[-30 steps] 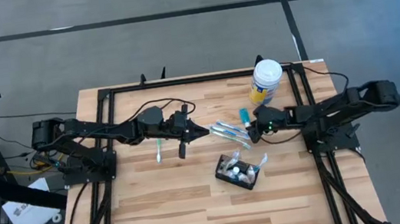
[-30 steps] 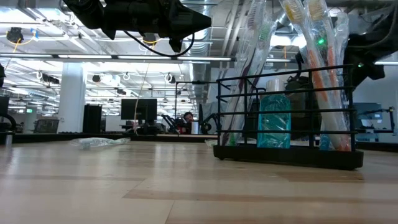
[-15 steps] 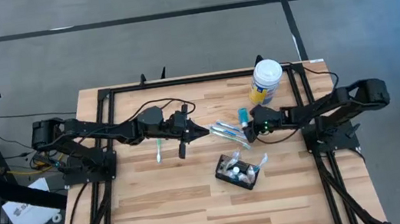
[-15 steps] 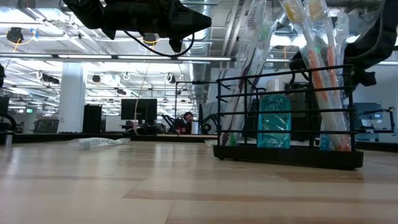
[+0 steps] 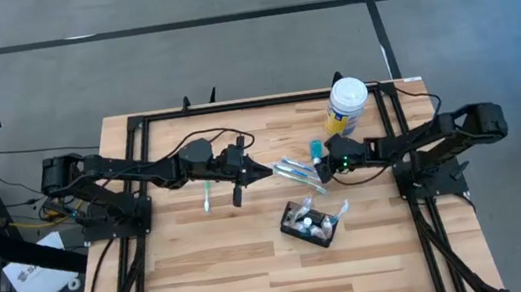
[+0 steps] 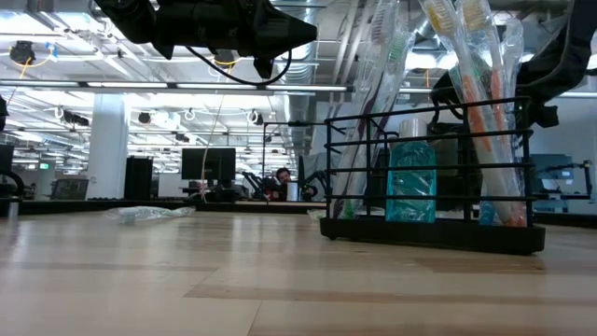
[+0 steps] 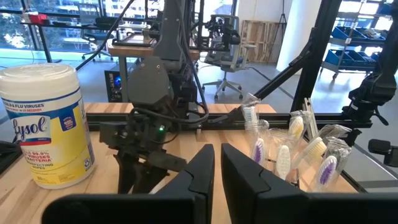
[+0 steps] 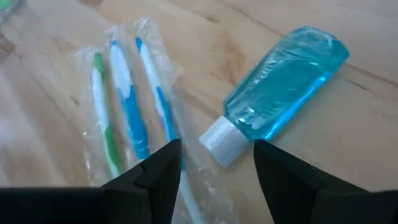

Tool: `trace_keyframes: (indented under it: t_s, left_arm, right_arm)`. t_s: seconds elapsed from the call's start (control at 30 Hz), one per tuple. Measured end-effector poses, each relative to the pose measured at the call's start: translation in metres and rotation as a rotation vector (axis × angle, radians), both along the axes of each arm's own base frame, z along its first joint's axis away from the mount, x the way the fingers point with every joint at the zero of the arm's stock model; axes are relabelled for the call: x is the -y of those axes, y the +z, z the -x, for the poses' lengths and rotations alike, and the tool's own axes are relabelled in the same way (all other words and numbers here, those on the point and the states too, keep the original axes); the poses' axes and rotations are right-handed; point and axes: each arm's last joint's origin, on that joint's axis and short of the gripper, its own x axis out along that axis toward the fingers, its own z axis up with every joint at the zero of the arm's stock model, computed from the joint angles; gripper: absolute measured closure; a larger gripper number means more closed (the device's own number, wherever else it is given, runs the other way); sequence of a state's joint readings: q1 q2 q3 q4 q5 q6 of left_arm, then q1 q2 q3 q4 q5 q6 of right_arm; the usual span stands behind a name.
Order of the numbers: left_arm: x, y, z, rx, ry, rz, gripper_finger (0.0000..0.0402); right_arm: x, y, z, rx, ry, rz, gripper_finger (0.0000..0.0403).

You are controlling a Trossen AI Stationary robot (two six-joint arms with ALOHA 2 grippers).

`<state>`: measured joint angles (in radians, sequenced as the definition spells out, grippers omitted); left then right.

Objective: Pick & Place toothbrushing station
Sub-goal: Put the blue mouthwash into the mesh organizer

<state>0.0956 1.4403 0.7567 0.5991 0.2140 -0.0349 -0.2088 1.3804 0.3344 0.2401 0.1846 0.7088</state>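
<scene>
Seen from above, centre-right of frame: right gripper reaching leftward from its base at the right table edge, arm stretched low and nearly level, green light glowing on the wrist. Fingers about half open, holding nothing, poised just over the white cap of the blue bottle and the nearest of three wrapped toothbrushes. Bottle lying flat on the table, just beside the brushes.

Left of centre: left gripper extended rightward from the left edge, arm level above the wood, jaws pinched almost together, gripping nothing. Another wrapped toothbrush lying under that arm, left of the gripper.

Lower centre, below both grippers and apart from them: station, a black wire holder standing upright on the table, already loaded with wrapped brushes and a blue bottle; in the low view, filling the right half of the frame.

Upper right of the table: wipes tub, upright, white lid, yellow label, behind the right gripper.
</scene>
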Motion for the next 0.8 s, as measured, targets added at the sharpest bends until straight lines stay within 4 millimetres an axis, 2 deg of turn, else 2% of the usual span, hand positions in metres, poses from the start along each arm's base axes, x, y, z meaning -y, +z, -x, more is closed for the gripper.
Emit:
trace_keyframes:
  t_s: [0.2, 0.43, 0.8]
  left_arm:
    - [0.000, 0.000, 0.000, 0.000, 0.000, 0.000, 0.0380]
    - [0.000, 0.000, 0.000, -0.001, 0.000, 0.000, 0.0380]
    - [0.000, 0.000, 0.000, -0.001, 0.000, 0.000, 0.0380]
  right_arm:
    - [0.006, -0.005, 0.003, -0.037, -0.073, -0.005, 0.0216]
    - [0.010, -0.012, -0.003, -0.052, -0.082, -0.001, 0.0218]
    - [0.011, -0.007, -0.003, -0.131, -0.091, -0.012, 0.0234]
